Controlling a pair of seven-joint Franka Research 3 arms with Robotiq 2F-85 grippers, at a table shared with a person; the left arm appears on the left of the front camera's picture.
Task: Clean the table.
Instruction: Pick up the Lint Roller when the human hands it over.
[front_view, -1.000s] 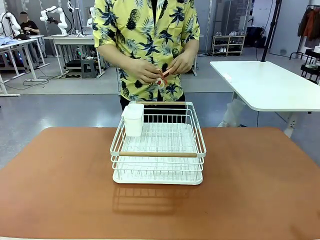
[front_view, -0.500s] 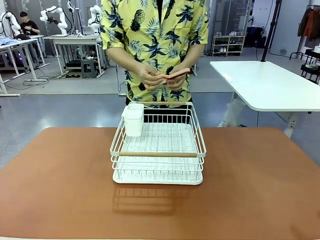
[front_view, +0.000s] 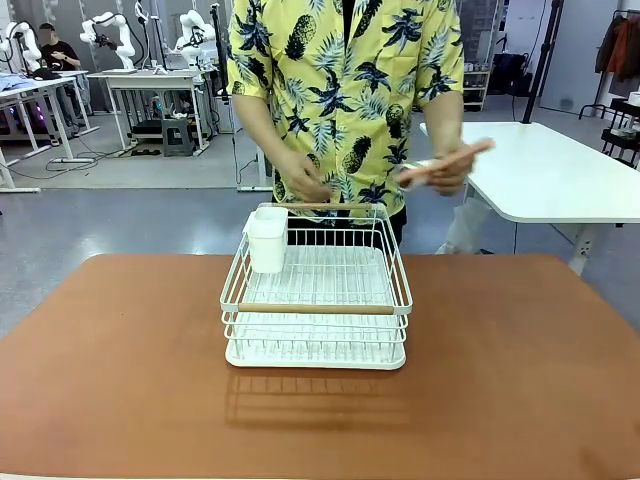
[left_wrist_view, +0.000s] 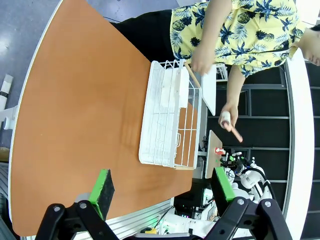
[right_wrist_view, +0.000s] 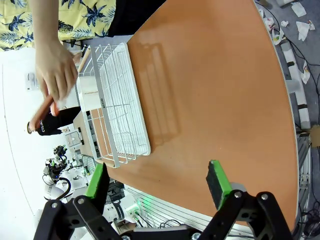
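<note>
The table has a reddish-brown top with a white wire dish rack at its middle. A white cup hangs in the rack's far left corner. A person in a yellow patterned shirt stands at the far side. One hand holds a slim pinkish-orange utensil out to the right, and the other hand hovers over the rack's far rim. My left gripper is open high above the table and rack. Also open is my right gripper, above the table and the rack, nothing between its fingers.
A white-topped table stands behind at the right, close to the person's raised hand. More white tables stand far back on the left. Bare tabletop lies on both sides of the rack and in front of it.
The person has shifted to the right and parted their hands. The utensil has swung out to the right. The other hand has dropped toward the rack's far rim.
</note>
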